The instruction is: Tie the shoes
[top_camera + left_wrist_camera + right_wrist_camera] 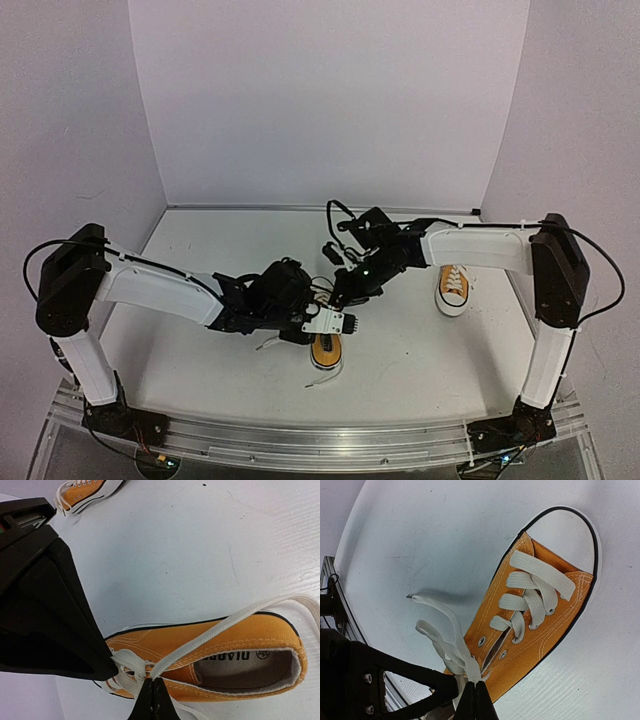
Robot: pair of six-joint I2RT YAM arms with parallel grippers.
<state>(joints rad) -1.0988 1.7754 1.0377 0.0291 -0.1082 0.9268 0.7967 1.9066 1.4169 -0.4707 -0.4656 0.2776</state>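
White surface (420,370); orange white-toed sneaker (325,350) lower centre, left claw (150,682) and right claw (475,684) both pinching its laces (535,575).

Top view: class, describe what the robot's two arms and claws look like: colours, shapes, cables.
Left arm and right arm match: white tube-like links, bulky black joint housings, black bases. Thin black cables loop from the shoulders. Left claw and right claw are black, their fingers tapering to narrow tips.

Your L hand (332,322) & R hand (345,291) meet over the near shoe (326,352), laces (321,382) trailing on the surface (200,375); 2nd shoe (453,288) sits apart, by R arm (480,248).
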